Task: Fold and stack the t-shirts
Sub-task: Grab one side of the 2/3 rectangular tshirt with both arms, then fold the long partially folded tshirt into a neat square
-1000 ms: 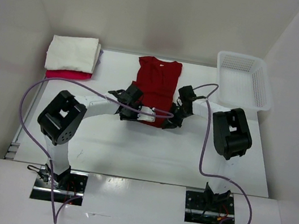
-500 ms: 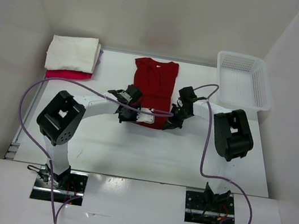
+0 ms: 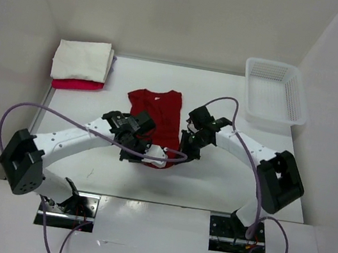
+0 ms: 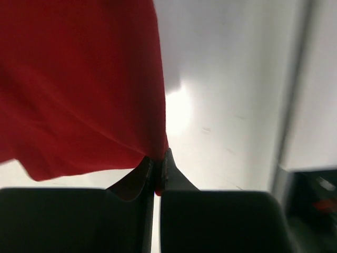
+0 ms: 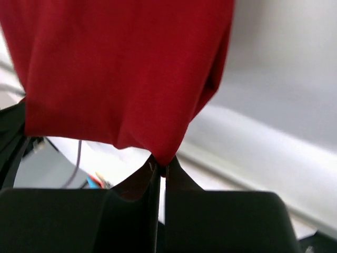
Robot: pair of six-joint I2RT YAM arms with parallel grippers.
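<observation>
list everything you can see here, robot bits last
dark red t-shirt: one, dark red, mid-table, near edge pinched at two spots
cream white t-shirt: one, cream white, folded, top of the far-left stack
lavender t-shirt: one, lavender, just a sliver under the cream one
magenta-pink t-shirt: one, magenta-pink, bottom of that stack
basket: one, white lattice plastic, far right
table: one, white
cables: two, purple, one trailing each arm
arms: two, white and black, reaching in from the near edge
left fingers: one pair, black, shut on the dark red t-shirt
right fingers: one pair, black, shut on the dark red t-shirt
</observation>
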